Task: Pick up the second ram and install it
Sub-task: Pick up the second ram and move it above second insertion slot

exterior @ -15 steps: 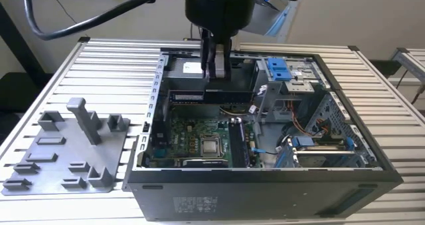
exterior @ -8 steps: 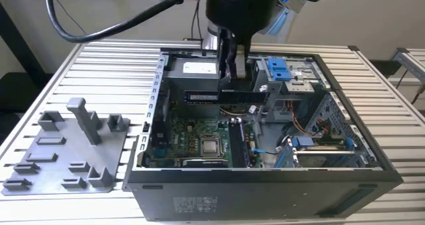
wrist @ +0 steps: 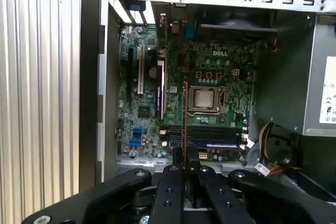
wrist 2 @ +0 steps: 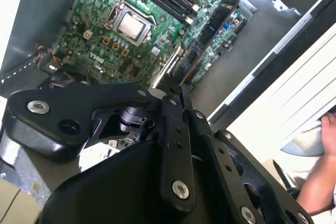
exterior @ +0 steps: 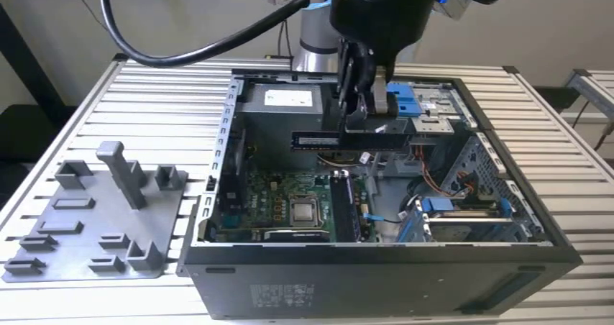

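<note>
**The slim, flat, dark second ram (exterior: 321, 139) is up in the air, pinched in the black gripper (exterior: 369, 124)**

In the exterior view we see the gripper pressed onto the stick's top edge and holding it level above the open black computer case (exterior: 384, 267). It hangs over the green motherboard (exterior: 259, 203) without touching it, higher than the square silver processor (exterior: 305, 211). In the first wrist view the second ram (wrist 2: 212, 30) (wrist: 184, 114) shows edge-on as a thin strip running out from the gripper. In the first wrist view it crosses in front of the long black memory slots (wrist: 210, 132) just beside the processor. A grey plastic fixture tray (exterior: 96, 217) sits on the slatted metal counter (exterior: 163, 102) at the exterior view's left — right next to the case.
</note>
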`<state>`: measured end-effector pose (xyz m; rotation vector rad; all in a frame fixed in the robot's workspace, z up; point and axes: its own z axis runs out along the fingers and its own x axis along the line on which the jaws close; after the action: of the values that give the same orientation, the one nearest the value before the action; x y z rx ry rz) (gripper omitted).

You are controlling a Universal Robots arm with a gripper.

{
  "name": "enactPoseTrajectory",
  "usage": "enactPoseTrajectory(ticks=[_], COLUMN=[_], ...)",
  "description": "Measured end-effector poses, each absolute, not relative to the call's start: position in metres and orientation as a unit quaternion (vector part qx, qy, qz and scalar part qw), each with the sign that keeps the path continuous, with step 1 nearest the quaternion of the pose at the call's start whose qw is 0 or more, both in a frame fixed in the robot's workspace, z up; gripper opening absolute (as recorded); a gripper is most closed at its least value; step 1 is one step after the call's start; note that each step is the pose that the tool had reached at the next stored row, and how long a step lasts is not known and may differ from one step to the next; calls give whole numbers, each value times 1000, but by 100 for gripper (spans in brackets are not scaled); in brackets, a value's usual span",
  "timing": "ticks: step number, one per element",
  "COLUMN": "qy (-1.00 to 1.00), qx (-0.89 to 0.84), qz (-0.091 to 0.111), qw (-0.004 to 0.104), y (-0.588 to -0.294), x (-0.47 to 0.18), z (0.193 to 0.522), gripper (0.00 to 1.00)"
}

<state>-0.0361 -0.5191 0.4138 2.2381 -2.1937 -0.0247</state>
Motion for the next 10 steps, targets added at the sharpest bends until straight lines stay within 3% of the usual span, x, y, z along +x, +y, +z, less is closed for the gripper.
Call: enactPoseTrajectory(ticks=[10], qy=[-700], qx=[714], qz=[-8], qw=[4], y=[-519], x=[-11], z=[414], gripper=[14])
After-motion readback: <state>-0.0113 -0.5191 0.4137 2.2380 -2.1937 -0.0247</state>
